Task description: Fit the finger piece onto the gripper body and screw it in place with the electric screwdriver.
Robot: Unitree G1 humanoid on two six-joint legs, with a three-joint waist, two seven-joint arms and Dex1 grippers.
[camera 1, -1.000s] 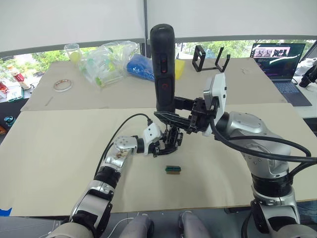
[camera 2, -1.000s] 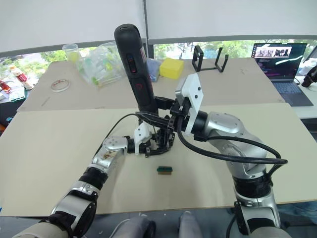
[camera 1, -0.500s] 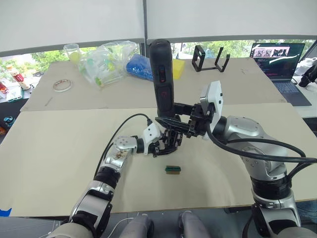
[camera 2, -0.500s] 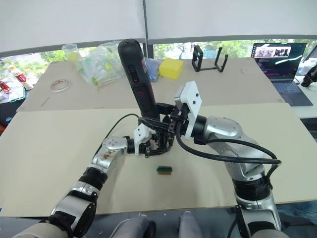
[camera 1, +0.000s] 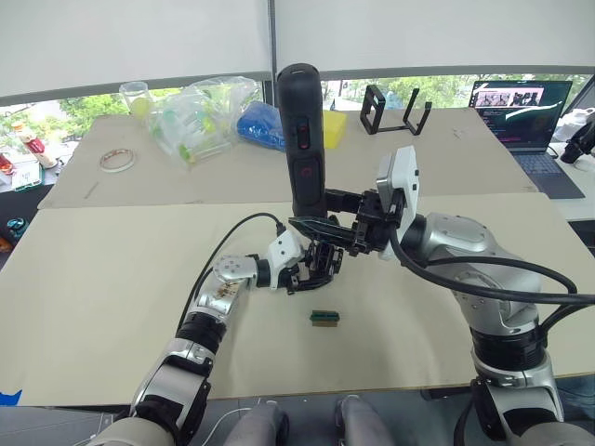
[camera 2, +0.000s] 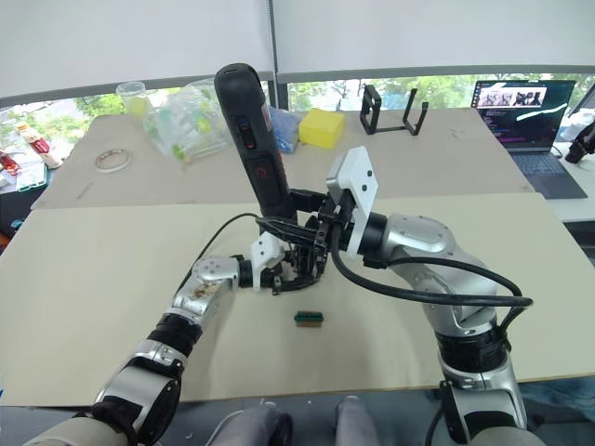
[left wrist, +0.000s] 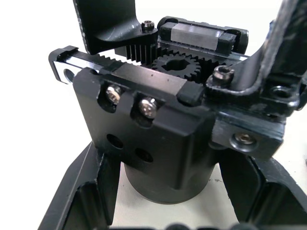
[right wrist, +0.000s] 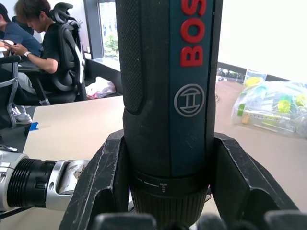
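The electric screwdriver (camera 1: 302,139), a thick black cylinder with red markings, stands nearly upright with my right gripper (camera 1: 323,223) shut on its lower end; its fingers (right wrist: 103,187) clamp both sides of the barrel (right wrist: 168,96). Its bit is hidden behind that gripper, just above the gripper body (camera 1: 323,260). My left gripper (camera 1: 304,272) is shut on the gripper body (left wrist: 158,139) at its round base, on the table. A black finger piece (left wrist: 108,21) sits on the body's toothed rail with a screw head at its foot. Another black finger (left wrist: 276,57) stands on the other side.
A small green-and-brown block (camera 1: 323,318) lies just in front of the body. At the back are a black open-frame stand (camera 1: 395,107), a laptop (camera 1: 521,107), a yellow block (camera 1: 336,128), a plastic bag (camera 1: 200,116) and a tape roll (camera 1: 117,160). A seated person (right wrist: 43,43) is at a far desk.
My right gripper dipped with the screwdriver toward the gripper body, then rose slightly and tilted back. My left gripper and the body stayed where they were.
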